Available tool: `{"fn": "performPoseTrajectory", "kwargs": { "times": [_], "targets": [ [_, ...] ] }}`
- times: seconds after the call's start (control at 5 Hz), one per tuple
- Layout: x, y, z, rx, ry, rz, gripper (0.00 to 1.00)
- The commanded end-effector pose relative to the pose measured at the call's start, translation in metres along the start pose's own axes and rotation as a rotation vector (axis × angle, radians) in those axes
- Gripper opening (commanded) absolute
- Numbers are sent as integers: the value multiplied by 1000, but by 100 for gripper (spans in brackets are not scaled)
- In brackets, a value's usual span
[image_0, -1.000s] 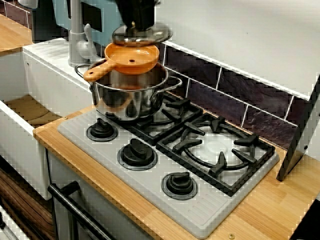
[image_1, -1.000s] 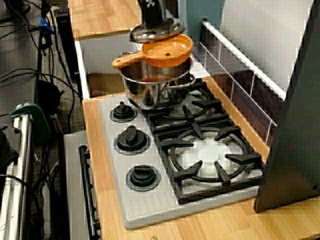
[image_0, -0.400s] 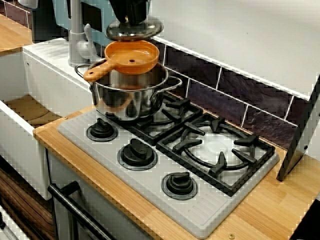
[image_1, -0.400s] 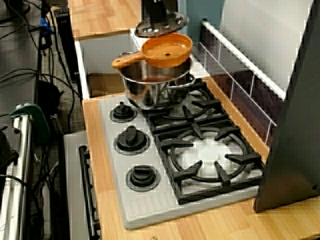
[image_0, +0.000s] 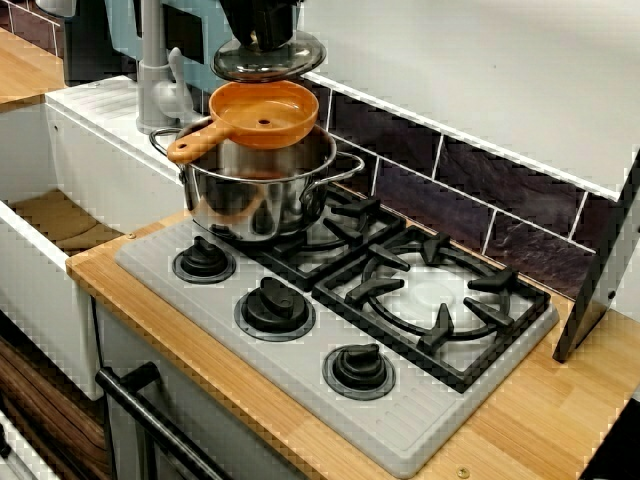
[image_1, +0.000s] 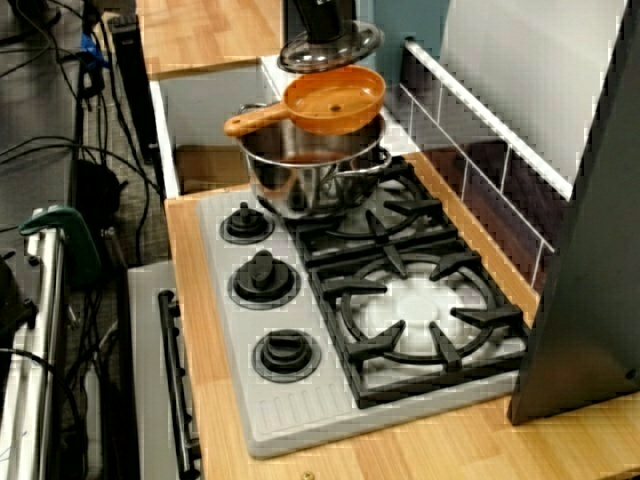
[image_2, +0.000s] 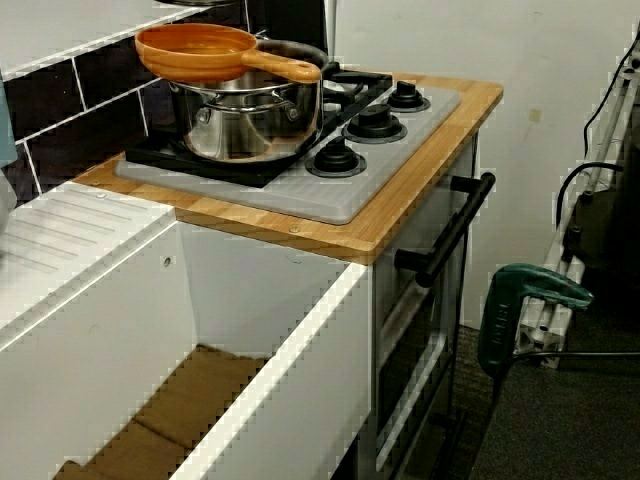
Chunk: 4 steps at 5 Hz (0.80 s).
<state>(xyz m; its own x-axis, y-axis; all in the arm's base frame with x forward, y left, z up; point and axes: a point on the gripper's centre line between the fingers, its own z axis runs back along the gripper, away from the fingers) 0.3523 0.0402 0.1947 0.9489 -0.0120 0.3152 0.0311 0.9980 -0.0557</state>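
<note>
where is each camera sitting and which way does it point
Front view: high at the stove's knob side, facing the tiled wall; the gripper holding a lid over pan and pot shows at the top.
End view: high past the stove's far end, looking along it toward the sink; same gripper at the top edge.
Sink view: low beside the sink, looking across it at the stove; no gripper clearly shows.
All three share pan and pot.

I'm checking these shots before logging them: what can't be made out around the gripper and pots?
- The gripper, holding the lid: cut off by the top edge in both views from above; fingertips too dark to read.
- The steel pot, its bottom: hidden by the orange pan resting on its rim, all views.
- Sink-side view: gripper and lid fall beyond the top edge.
</note>
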Motion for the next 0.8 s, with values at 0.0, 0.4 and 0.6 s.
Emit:
{"fn": "performPoseTrajectory", "kwargs": {
  "times": [0.0,0.4,0.6],
  "targets": [
    [-13,4,1,33,-34,-13,0],
    [-19,8,-6,41,-6,-20,0],
    [-20,8,-7,41,-7,-21,0]
  ]
}}
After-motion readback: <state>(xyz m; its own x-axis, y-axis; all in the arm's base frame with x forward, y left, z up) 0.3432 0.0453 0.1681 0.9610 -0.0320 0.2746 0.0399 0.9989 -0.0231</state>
